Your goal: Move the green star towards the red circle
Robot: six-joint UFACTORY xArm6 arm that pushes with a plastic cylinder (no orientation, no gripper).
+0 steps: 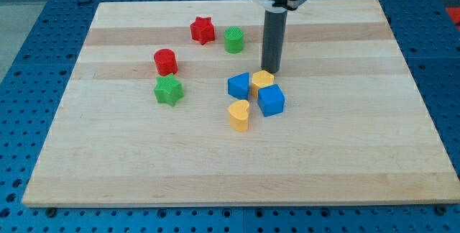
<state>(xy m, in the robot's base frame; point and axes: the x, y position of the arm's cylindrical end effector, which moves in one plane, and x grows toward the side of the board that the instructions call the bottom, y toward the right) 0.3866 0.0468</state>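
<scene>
Starting from the view's bottom, a yellow heart point(239, 115) is seen nearest, lying right next to a blue block on the wooden board point(215, 175). Just above it, a tight cluster is formed by a blue cube point(271, 100), a second blue block point(238, 85) (its shape is not clear) and a yellow block point(262, 80) wedged between them. My tip point(272, 71) is set just above the yellow block, at or nearly at its upper edge; no jaws are carried by the rod, so none can be reported as apart or together.

Toward the view's left, the green star point(168, 90) is found just below the red circle point(165, 62), very close or barely touching. No long axis is shown by the star, and which way its points face cannot be made out.

Farther up, a green cylinder point(233, 39) and a red star point(203, 29) lie near each other.

Two blocks of each colour are counted: two yellow, two blue, two green, two red.
</scene>
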